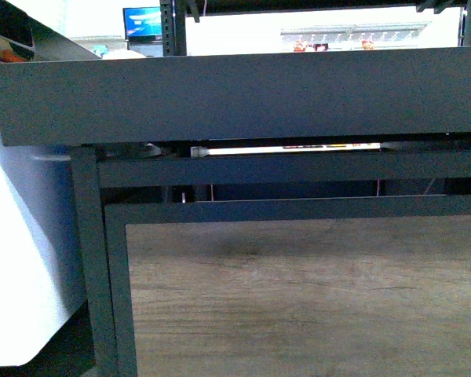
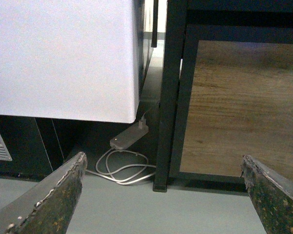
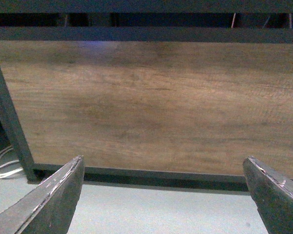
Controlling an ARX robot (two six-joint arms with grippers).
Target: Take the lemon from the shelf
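— While the left gripper (image 2: 162,157) and right gripper (image 3: 162,158) are hanging low, how is the pick going?
— Barely starting: both are gaping wide, gripping nothing, facing the panel (image 3: 151,97) of the shelf (image 1: 243,94).
— And the lemon?
— Not showing; the tray's front edge may be hiding it. No legible writing is showing either.

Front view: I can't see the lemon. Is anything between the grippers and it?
The lemon shows in no view. The left gripper and right gripper, both open, sit low facing the wood panel; the shelf lip above stands between them and the tray top, which it hides.
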